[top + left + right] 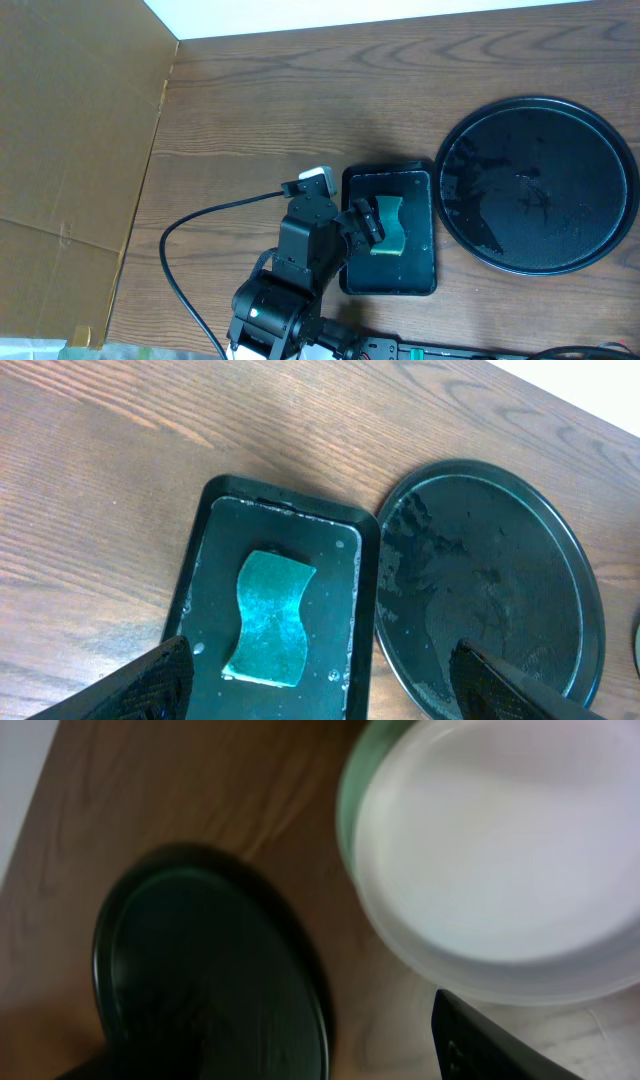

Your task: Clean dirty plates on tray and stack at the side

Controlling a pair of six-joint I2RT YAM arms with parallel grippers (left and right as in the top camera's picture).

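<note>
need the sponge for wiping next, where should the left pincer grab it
Grip the sponge across its narrow waist, coming straight down from above: it lies flat in the small black tray, whose raised rim likely blocks a sideways approach.

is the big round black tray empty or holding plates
Empty: the round black tray shows only a bare, wet-looking surface; a round white plate lies beside it, not on it.

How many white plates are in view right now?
1 for certain: a round white shallow plate, seen by the right wrist camera, beside the round black tray, not on it. More may be stacked under it; overhead shows none.
</note>
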